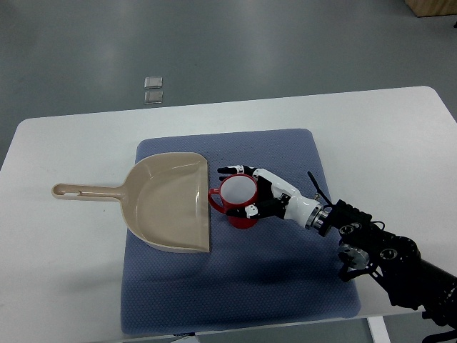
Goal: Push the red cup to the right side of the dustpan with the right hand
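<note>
A red cup (pixel 239 200) with a white inside stands upright on the blue mat (pixel 285 271), its handle toward the dustpan. The beige dustpan (pixel 168 204) lies to the cup's left, its open edge facing right, its handle (pixel 82 191) pointing left. My right hand (pixel 253 189) reaches in from the lower right and wraps the cup from its right side: fingers (pixel 230 170) lie past the far rim, the thumb (pixel 251 210) against the near wall. The cup sits almost touching the dustpan's right edge. The left hand is out of the picture.
The mat covers the middle of a white table (pixel 64 286). The black right forearm (pixel 389 261) crosses the mat's lower right corner. Two small clear squares (pixel 153 88) lie on the floor beyond the table's far edge.
</note>
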`<state>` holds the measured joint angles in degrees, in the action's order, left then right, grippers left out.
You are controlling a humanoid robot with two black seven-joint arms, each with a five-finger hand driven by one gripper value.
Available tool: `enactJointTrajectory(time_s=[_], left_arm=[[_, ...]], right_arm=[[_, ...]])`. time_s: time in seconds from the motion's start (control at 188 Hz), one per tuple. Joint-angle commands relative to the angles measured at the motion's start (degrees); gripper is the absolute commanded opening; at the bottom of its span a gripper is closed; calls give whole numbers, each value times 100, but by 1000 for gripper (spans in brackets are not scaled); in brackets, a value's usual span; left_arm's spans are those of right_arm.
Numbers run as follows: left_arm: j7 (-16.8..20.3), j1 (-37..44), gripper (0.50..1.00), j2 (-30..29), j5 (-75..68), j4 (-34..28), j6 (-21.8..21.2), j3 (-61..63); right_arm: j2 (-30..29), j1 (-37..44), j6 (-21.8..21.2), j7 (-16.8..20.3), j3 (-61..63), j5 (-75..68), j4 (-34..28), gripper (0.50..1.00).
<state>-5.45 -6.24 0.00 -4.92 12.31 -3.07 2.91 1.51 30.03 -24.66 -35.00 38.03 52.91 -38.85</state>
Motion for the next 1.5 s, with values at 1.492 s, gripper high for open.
enactJointTrajectory(time_s=[1.492], left_arm=[[0, 0, 1000, 0, 0, 17, -1, 8]], right_arm=[[86, 73, 13, 0, 55, -123, -334, 934]])
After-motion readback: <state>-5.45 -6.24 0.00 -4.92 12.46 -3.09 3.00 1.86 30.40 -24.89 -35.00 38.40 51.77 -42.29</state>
